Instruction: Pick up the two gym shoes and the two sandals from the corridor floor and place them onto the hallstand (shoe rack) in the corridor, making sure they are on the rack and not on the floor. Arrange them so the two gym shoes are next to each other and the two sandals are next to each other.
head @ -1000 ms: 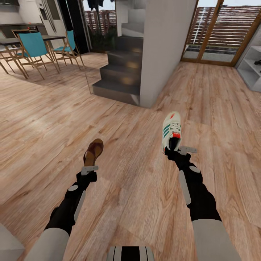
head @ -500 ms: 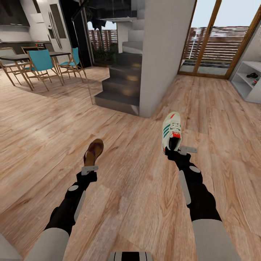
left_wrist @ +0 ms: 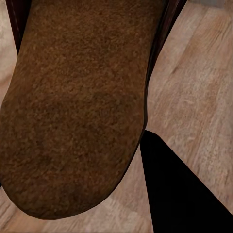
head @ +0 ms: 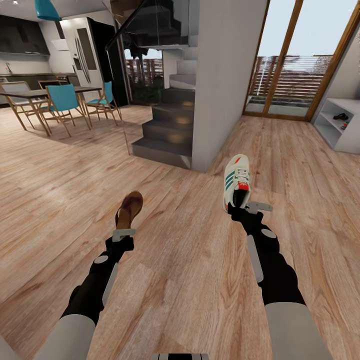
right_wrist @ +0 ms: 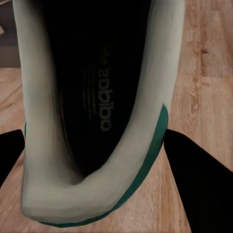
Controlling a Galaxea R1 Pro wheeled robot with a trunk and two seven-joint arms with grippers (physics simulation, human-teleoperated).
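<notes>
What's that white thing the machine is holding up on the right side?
Start at the grey staircase; below and right of it, the right gripper holds a shoe. It is cream-white with laces, green stripes and red accents, unlike the flat brown sandal the other arm holds.

Both arms have pale grey upper sleeves, then glossy black segmented forearms bearing long grey oval inlays and small round grey caps. The left gripper [head: 123, 233] and right gripper [head: 259, 206] end in black fingers.

Head view high over both arms; wrist views close on sandal [left_wrist: 73, 107] and gym shoe [right_wrist: 92, 111].
</notes>
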